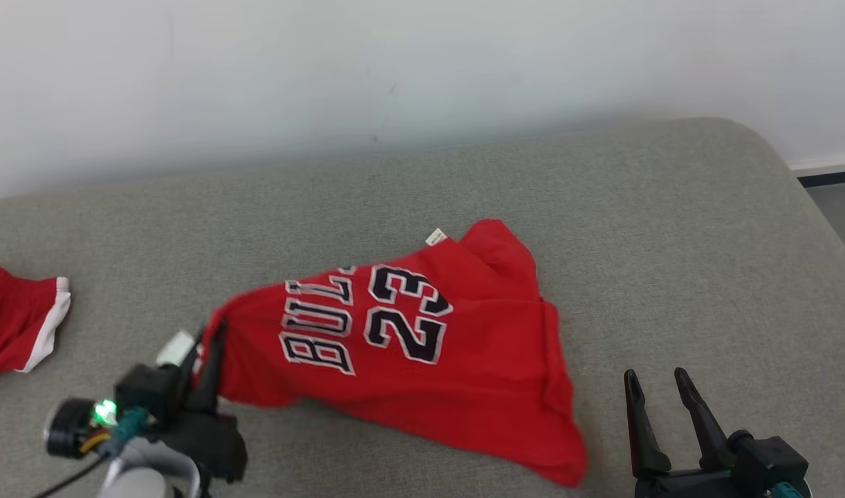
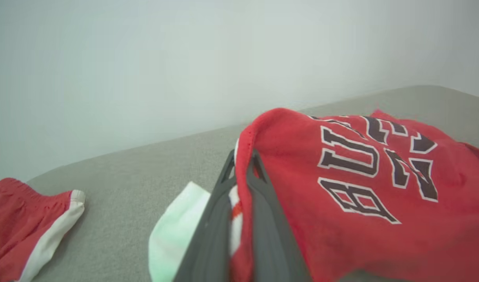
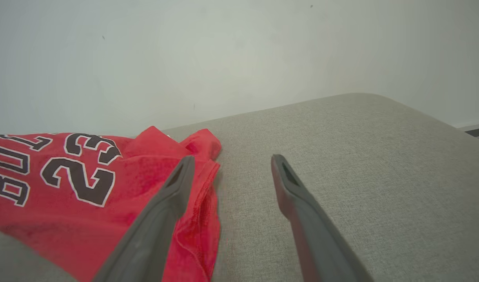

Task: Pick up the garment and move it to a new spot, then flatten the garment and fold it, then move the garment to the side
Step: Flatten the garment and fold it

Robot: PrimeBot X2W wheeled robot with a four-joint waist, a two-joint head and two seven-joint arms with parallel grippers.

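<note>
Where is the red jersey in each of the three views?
Head view: red jersey in the centre, on the grey fabric surface.
Left wrist view: jersey on the right, its edge pinched in the left gripper.
Right wrist view: jersey at lower left.
Shared landmark: the black 23 print.

On grey cushion (image 1: 671,228) before white wall (image 1: 395,62): red jersey (image 1: 409,346), lettering sideways, left end bunched between closed fingers of left gripper (image 1: 211,337). At near right, just clear of the cloth, right gripper (image 1: 655,377), fingers spread, empty. At left edge, second red garment (image 1: 18,321) with white trim.
</note>
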